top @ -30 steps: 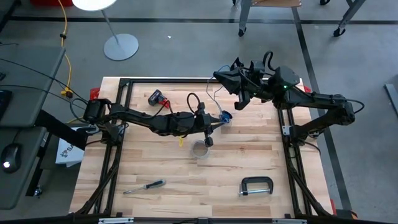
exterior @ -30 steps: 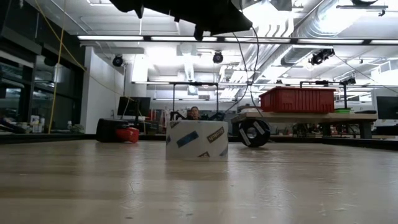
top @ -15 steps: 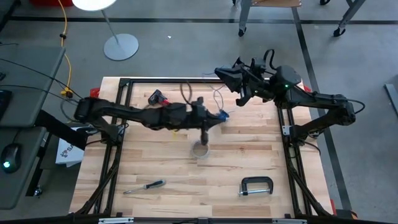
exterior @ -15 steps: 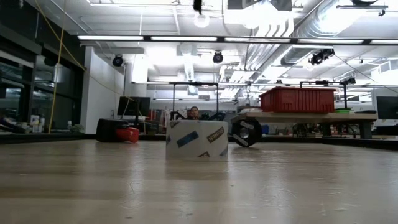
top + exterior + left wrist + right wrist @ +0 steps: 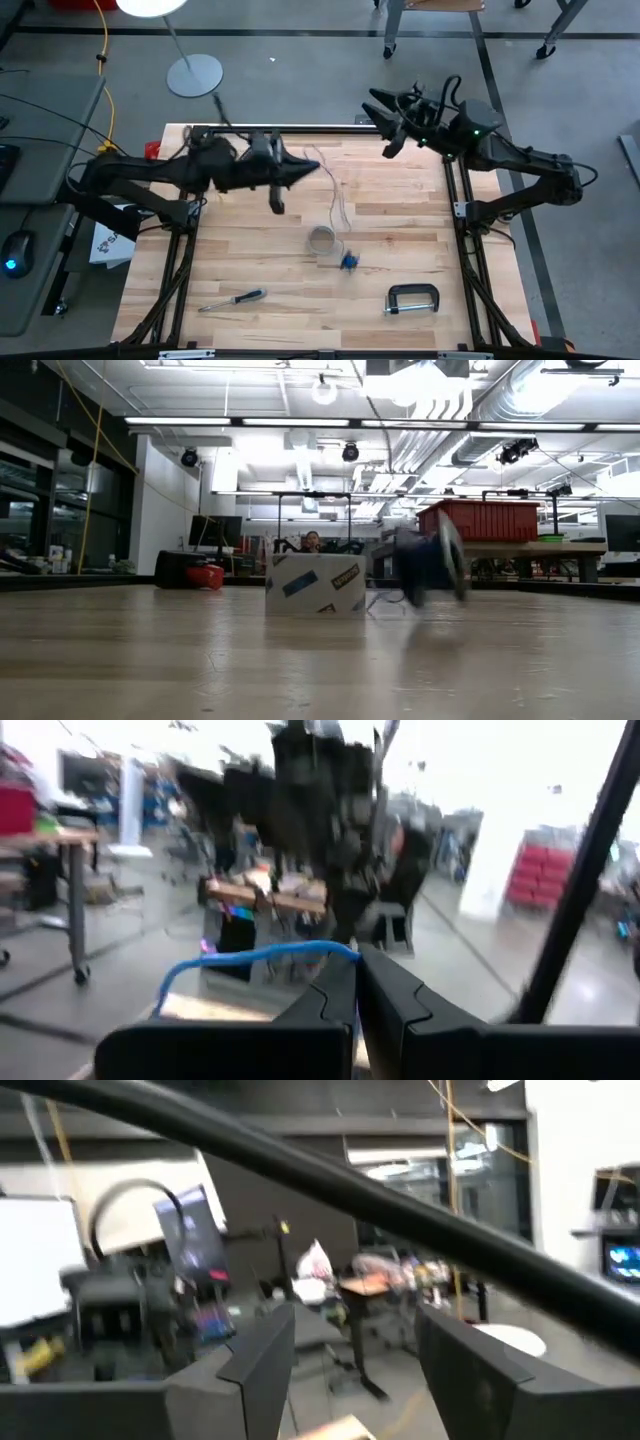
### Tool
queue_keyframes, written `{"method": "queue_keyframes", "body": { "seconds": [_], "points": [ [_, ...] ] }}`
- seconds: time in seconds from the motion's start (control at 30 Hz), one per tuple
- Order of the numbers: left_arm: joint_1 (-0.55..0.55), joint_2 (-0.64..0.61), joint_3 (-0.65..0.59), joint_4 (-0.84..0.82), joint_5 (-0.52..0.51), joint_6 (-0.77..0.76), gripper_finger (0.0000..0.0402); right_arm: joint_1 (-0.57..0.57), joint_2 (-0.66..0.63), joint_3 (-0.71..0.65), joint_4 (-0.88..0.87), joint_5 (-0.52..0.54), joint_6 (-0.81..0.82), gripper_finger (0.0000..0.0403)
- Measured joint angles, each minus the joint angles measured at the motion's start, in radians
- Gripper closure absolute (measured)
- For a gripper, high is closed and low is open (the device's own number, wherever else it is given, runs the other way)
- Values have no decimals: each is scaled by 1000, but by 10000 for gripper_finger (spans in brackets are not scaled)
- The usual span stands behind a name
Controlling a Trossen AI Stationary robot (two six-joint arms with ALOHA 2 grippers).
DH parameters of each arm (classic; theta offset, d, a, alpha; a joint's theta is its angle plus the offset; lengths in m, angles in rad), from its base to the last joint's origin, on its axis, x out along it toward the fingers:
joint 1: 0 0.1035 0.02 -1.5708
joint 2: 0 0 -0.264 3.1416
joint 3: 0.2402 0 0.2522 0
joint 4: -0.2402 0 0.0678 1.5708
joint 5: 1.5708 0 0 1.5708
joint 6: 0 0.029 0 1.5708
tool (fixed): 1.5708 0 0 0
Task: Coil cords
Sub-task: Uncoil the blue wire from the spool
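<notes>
Left wrist view: left pincer (image 5: 357, 982) clamped on thin blue cord (image 5: 250, 957); right pincer (image 5: 350, 1355) apart.

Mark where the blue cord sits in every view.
High view: the blue cord lies bunched on the table, beside the pale round container.
Low view: a blurred dark-blue shape right of that container, probably the cord's bundle.
Left wrist view: it arcs out of the shut left gripper.
Right wrist view: not in it.
Shared landmark: the container, in the high and low views.

screwdriver (image 5: 232, 298), C-clamp (image 5: 412, 298), tape roll (image 5: 322, 240)
</notes>
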Motion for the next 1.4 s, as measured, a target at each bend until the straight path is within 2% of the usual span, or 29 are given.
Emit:
{"method": "queue_keyframes", "body": {
  "seconds": [0.17,0.27,0.53,0.8,1.0,1.27,1.4],
  "points": [
    [24,-14,5,72,-4,-67,401,-16,-44,0,-202,0,54,203],
    [30,-8,61,65,7,-71,401,-15,-56,0,-321,-14,65,203],
    [37,36,288,61,42,42,401,-11,-42,0,-610,-207,172,204],
    [37,100,556,-8,55,162,401,47,0,-1,-822,-214,177,204],
    [37,163,699,-7,85,214,401,97,71,-1,-864,-231,168,204],
    [58,251,817,-24,129,239,401,147,242,-1,-792,-256,69,204],
    [69,273,843,-40,130,233,401,151,327,-1,-708,-341,46,204]
  ]
}}
